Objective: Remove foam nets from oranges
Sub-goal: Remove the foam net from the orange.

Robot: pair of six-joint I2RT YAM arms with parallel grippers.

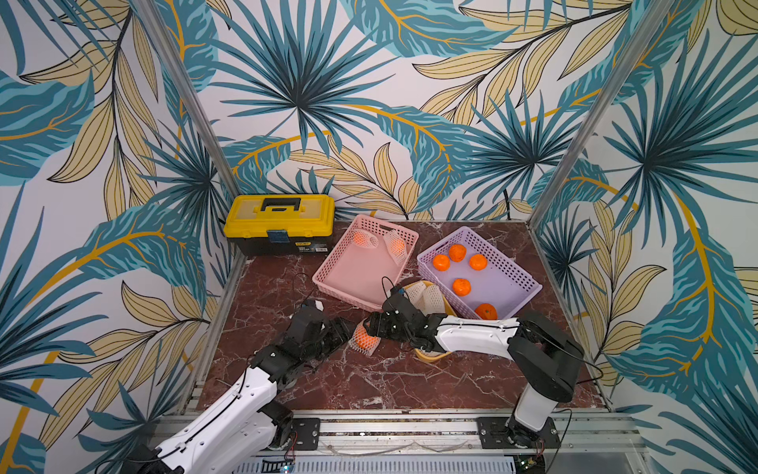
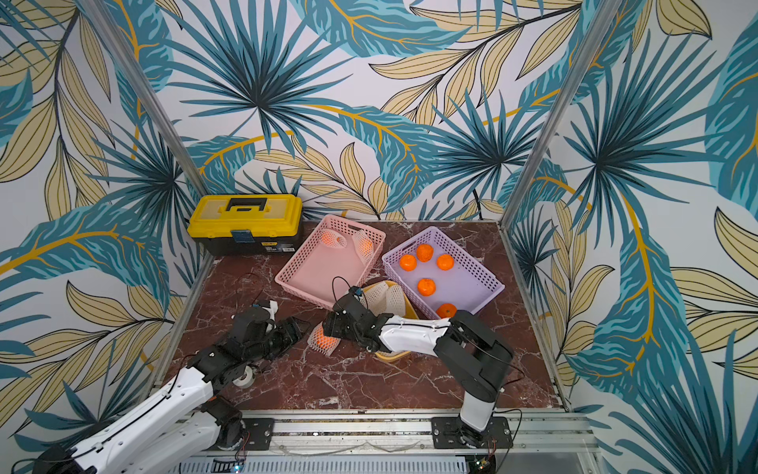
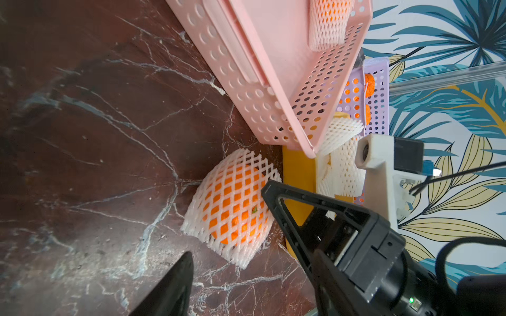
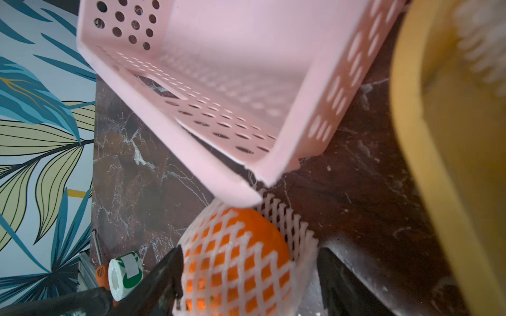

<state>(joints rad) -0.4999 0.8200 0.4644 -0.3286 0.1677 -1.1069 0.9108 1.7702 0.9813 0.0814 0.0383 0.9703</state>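
Five oranges are bared at two o'clock; three nets are not yet removed. Left gripper and right gripper are released.

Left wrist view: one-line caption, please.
Netted orange on the marble table by a corner of the pink basket, beside the yellow tray of empty nets.

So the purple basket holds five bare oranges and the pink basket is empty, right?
No: the pink basket holds two netted oranges at its far end, as both top views show. The purple basket does hold five bare oranges.
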